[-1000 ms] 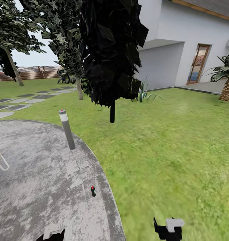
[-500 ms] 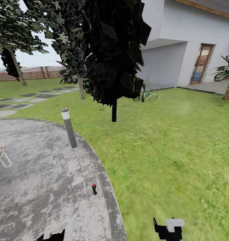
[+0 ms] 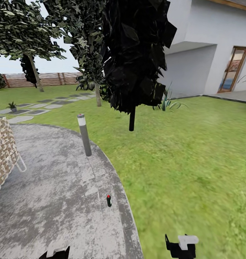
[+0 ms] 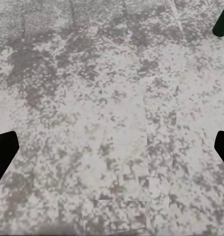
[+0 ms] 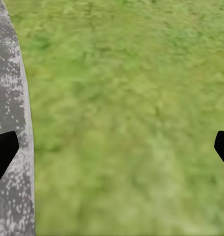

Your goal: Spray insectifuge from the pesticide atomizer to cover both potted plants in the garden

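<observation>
The small dark-green pesticide atomizer [image 3: 108,200], a slim bottle topped here by what reads as a red dot, stands upright on the round grey stone patio [image 3: 47,201] near its curved edge, ahead of both claws and nearer to the left one. In the left wrist view a dark green sliver [image 4: 221,22] at the frame's corner may be that bottle, though too little shows to be sure.

The left claw [image 3: 54,251] hangs low over the mottled patio stone with its two dark fingertips [image 4: 3,152] spread wide and nothing between them. The right claw [image 3: 180,246] hangs beside it, over the green lawn [image 3: 195,162] just off the patio's rim, its fingertips [image 5: 3,155] equally wide apart and empty.

Far beyond the left claw, past the grey bollard lamp with the red dot [image 3: 84,135], one small green potted plant in a tiny grey pot [image 3: 12,106] sits by the pale stepping stones [image 3: 36,111], in front of the brown slatted wooden fence [image 3: 47,79]. A woven brown chair back [image 3: 2,151] stands out to the left claw's outer side.

The task looks barely begun: the bottle is not yet grasped, so the approach, the pick-up and the spraying of both plants all seem to remain.
</observation>
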Controlling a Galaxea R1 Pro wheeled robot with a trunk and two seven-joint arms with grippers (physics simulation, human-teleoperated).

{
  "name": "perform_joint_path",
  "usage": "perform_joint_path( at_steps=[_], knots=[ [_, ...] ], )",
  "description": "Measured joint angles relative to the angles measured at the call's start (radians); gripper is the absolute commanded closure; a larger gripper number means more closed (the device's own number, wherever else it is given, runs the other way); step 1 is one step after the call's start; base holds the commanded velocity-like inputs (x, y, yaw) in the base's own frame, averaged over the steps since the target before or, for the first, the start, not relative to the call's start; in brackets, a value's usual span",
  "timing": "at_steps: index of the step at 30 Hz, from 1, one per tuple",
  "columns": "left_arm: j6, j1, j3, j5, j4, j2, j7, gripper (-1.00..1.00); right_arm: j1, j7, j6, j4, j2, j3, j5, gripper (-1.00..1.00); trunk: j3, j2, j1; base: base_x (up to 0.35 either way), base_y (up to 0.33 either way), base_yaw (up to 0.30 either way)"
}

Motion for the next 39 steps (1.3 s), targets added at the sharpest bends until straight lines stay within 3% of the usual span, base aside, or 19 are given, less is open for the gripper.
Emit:
perform_joint_path(
  at_steps=[18,30,39],
  knots=[
    [0.000,0.000,0.000,0.000,0.000,0.000,0.000,-1.00,0.000,0.000,0.001,0.000,0.000,-0.002,0.001,-1.00,-0.071,-0.126,0.069,0.000,0.000,0.059],
    [-0.001,-0.001,0.001,0.000,0.000,0.000,0.000,-1.00,0.000,-0.002,0.000,0.000,0.000,-0.002,0.001,-1.00,-0.118,-0.210,0.115,0.000,0.000,0.185],
    [-0.003,0.000,0.001,-0.002,0.000,0.000,0.000,-1.00,0.000,0.002,0.000,-0.001,0.000,0.003,0.002,-1.00,-0.118,-0.210,0.115,0.094,-0.047,0.021]
  ],
)
